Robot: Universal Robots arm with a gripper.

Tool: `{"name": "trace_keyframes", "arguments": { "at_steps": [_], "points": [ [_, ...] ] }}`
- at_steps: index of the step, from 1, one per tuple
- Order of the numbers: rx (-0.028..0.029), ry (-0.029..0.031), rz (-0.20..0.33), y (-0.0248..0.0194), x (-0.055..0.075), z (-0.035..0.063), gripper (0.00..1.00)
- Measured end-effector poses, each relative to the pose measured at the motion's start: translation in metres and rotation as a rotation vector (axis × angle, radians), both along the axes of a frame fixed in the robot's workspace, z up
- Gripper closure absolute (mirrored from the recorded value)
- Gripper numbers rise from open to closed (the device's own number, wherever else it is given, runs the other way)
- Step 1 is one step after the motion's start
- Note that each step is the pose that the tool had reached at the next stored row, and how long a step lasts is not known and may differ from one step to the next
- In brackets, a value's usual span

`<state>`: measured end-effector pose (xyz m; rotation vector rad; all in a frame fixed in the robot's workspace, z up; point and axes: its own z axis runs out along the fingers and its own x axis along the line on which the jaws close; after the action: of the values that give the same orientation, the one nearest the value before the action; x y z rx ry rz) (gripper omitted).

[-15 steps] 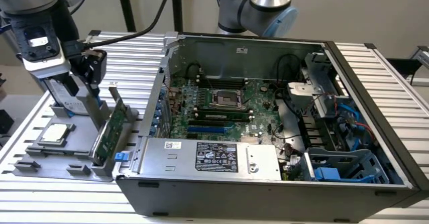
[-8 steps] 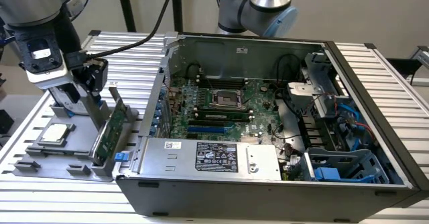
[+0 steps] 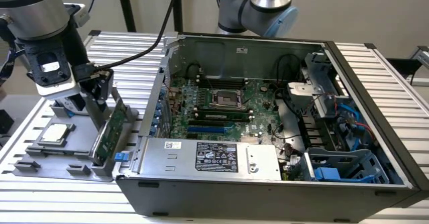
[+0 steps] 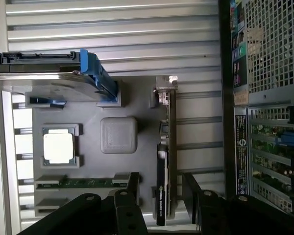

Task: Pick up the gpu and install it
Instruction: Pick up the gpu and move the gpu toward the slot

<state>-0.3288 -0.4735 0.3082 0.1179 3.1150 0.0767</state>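
Gripper [image 3: 99,99] hangs at the exterior view's left with its jaws open, one finger [image 4: 133,185] on each side of the gpu [image 3: 109,128]; the wrist view shows a small gap on both sides. The gpu stands on its edge in the grey tray [image 3: 40,166], just beside the open computer case [image 3: 268,184] at the exterior view's right.

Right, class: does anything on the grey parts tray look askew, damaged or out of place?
Nothing stands out. The thin green gpu card stands on edge in the grey plastic tray, the square silver CPU chip lies flat in its recess, and the open black gripper straddles the card.
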Motion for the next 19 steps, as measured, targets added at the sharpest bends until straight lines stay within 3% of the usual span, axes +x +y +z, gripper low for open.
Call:
{"name": "trace_keyframes", "arguments": {
  "at_steps": [10, 19],
  "points": [
    [-0.0001, -0.0017, -0.025, -0.0045, 0.003, -0.0180, 0.52],
    [0.0000, -0.0018, -0.059, -0.0048, 0.006, -0.0346, 0.52]
  ]
}}
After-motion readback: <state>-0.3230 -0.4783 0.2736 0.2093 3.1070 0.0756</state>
